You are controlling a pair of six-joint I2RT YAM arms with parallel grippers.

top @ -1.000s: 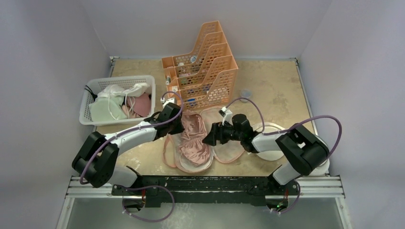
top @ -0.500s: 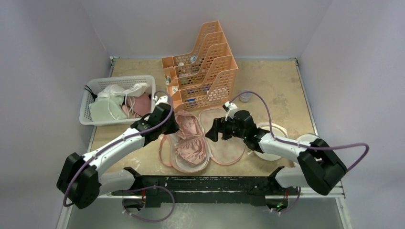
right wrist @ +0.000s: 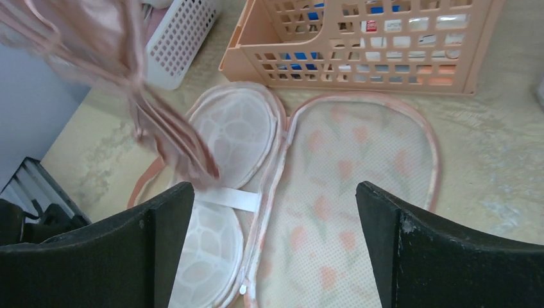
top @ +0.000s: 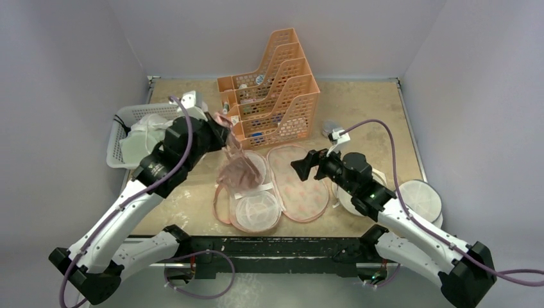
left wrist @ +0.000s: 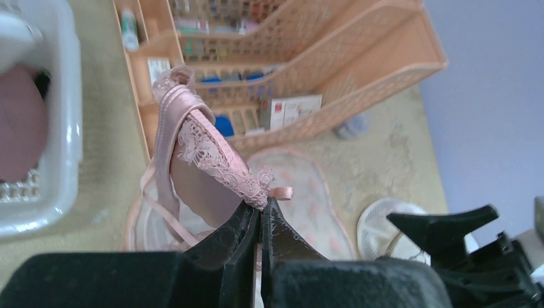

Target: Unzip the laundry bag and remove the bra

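The left gripper [left wrist: 260, 210] was clamped tight on the lace edge of the dusty-pink shiny satin bra [left wrist: 192, 160], jaws pressed together with only fabric between. And up it had gone! Half a second before, the bra lay in the opened pouch. Now it dangled above the peach, floral-printed, peanut-shaped laundry bag [top: 301, 192], which lay unzipped and splayed flat. Removal looked nearly done, with only a set-down left.

The right gripper [right wrist: 274, 192] hung spread wide over the bag, holding nothing.

The left wrist view showed the pinch on lace, which the overhead view hid. The overhead view showed the bag's emptied pale mesh half [top: 255, 208]. Whether the trailing straps had cleared it, I could not tell.
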